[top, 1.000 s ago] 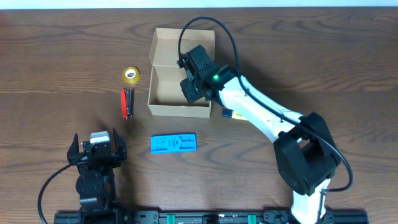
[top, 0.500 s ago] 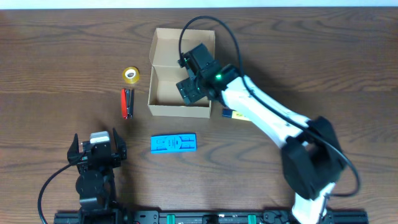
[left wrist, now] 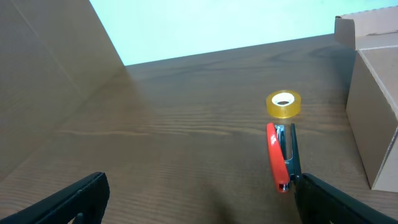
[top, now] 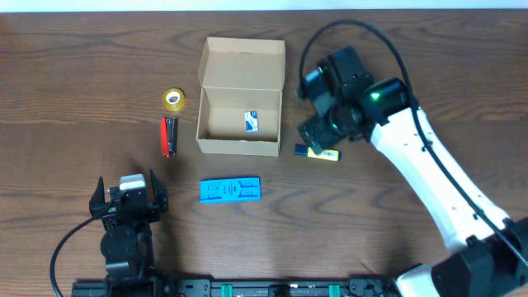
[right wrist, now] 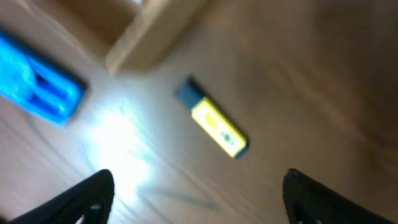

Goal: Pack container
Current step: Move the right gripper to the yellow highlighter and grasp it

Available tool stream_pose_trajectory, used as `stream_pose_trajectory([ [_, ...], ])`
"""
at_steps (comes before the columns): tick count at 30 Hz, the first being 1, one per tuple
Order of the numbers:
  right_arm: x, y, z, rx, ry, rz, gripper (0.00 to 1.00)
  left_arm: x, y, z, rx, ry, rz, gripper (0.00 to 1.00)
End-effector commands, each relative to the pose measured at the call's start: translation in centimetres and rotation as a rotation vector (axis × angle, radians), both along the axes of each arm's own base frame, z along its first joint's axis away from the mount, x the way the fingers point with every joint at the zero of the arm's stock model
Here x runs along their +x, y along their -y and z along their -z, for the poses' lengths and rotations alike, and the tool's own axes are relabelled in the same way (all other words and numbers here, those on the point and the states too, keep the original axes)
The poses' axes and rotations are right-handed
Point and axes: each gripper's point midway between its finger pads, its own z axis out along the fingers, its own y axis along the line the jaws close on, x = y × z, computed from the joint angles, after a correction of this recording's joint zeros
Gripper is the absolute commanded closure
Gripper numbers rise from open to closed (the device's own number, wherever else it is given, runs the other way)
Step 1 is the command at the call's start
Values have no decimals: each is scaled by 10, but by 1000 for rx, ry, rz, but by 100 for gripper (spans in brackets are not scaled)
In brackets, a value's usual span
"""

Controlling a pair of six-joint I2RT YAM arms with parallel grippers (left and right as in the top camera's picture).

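Note:
The container [top: 216,89], a tan cardboard box with its flap lid standing open, sits at the table's centre back. A small blue-and-white item [top: 252,121] lies on its floor. My right gripper [top: 316,134] hangs open and empty just right of the box, over a yellow-and-blue stick [top: 318,153]. In the right wrist view that stick [right wrist: 214,127] lies ahead of the spread gripper [right wrist: 199,199], with the box corner [right wrist: 149,37] at top left. My left gripper [top: 129,198] rests open near the front left, holding nothing.
A yellow tape roll [top: 173,99] and a red-and-black stapler [top: 168,136] lie left of the box; both show in the left wrist view, tape roll [left wrist: 283,104] and stapler [left wrist: 278,155]. A flat blue piece [top: 230,190] lies in front of the box.
My right gripper opened inside the box, left the blue-and-white item there, then rose and swung right to above the yellow-and-blue stick. The left arm has not moved.

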Motion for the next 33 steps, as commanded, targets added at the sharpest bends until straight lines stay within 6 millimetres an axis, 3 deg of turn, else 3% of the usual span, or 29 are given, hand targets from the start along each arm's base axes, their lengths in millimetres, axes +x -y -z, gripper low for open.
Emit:
stream_pose_trajectory([
  [1,-20,13,35,-19,-95,-145,11,0,1,14,0,-32,4,5],
  [5,-25,25,64,-27,-115,-132,1,0,1,14,1,-32,5,5],
  [22,-2,18,138,1,-6,-130,4,0,1,14,1,-32,5,5],
  [29,-2,19,167,-17,-54,-128,20,0,1,14,0,-32,4,5],
  [33,-3,19,168,-17,-58,-125,40,0,1,14,0,-32,4,5],
])
